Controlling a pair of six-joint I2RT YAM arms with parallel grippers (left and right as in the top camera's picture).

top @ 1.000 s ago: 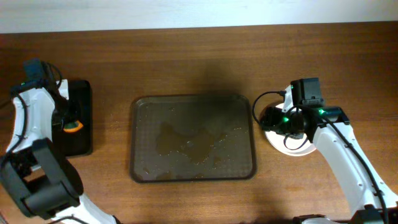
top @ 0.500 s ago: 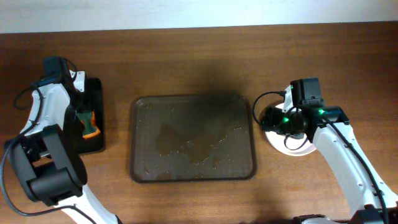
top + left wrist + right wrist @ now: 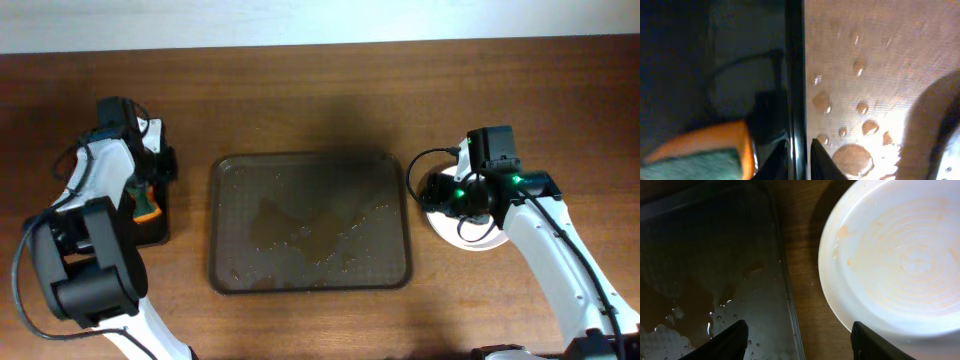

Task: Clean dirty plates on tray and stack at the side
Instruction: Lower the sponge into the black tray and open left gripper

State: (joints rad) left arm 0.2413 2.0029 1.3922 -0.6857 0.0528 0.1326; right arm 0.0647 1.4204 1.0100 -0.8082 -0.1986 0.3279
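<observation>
The dark brown tray (image 3: 310,165) lies at the table's middle, wet, with no plates on it. It also shows in the right wrist view (image 3: 715,255). A white plate (image 3: 472,237) sits on the table just right of the tray, partly under my right arm. I cannot tell how many are stacked there. In the right wrist view the plate (image 3: 895,260) has faint orange streaks. My right gripper (image 3: 440,192) is open and empty, and hangs (image 3: 800,345) over the gap between tray and plate. My left gripper (image 3: 158,165) is shut (image 3: 799,155) on the right rim of the small black tray.
The small black tray (image 3: 152,225) stands left of the brown tray and holds an orange-and-green sponge (image 3: 147,206). The sponge also shows in the left wrist view (image 3: 705,147). Water drops (image 3: 860,107) lie on the wooden table beside the black tray's rim (image 3: 795,60).
My left arm has moved right, and the small black tray with its sponge has slid right with it, toward the brown tray. The right arm has not moved.
</observation>
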